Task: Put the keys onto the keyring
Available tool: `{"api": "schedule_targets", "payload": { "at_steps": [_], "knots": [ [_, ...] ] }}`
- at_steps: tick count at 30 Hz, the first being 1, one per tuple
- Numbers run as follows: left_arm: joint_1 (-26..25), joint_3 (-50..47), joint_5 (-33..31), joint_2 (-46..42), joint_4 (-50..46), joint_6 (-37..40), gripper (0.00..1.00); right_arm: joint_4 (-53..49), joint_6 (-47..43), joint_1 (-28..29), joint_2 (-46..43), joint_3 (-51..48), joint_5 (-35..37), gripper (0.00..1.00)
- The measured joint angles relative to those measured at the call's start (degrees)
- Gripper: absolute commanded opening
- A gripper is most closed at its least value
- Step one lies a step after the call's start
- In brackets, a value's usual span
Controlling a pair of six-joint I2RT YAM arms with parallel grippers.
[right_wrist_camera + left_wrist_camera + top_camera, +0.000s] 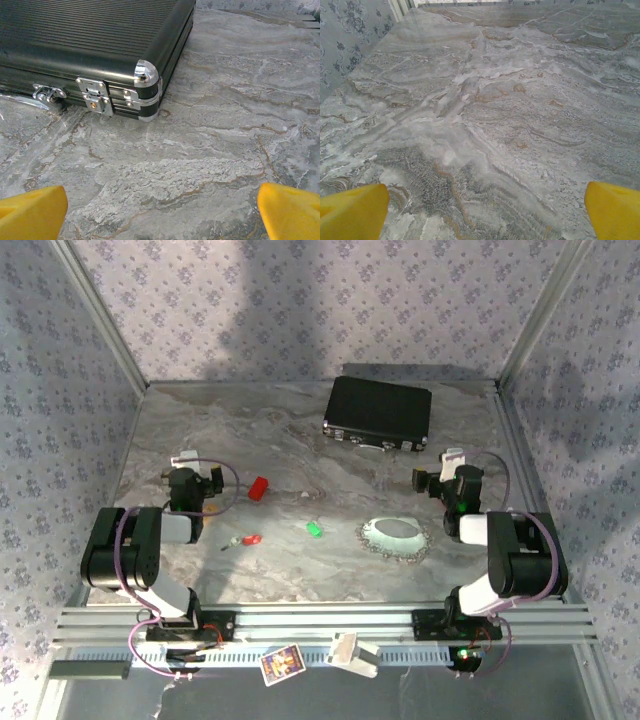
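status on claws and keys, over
Open, empty: left claw, right claw. Loose on table: red key, green key, left of keyring. Farther back: red block, black case.

Red key (248, 540): tiny, with a red plastic head and a short silvery shaft pointing left. It lies flat on the table (290, 435), left of centre, toward the near edge.

Green key (314, 529): similar size, green head; the shaft is too small to make out. It lies flat to the right of the Red key, not touching it.

Keyring (394, 537): a pale grey-green oval rimmed with a silvery beaded chain. It lies flat, right of the Green key, apart from both keys.
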Motion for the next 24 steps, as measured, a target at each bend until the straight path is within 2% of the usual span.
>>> {"api": "schedule_targets", "payload": {
  "at_steps": [19, 24],
  "knots": [
    [0.0, 0.0, 0.0, 0.0, 0.0, -0.15, 1.0, -0.02, 0.02, 0.0, -0.02, 0.0, -0.17, 0.99],
    [0.2, 0.0, 0.02, 0.0, 0.0, -0.22, 1.0, -0.5, 0.68, -0.48, 0.26, 0.72, 2.01, 0.99]
  ]
}}
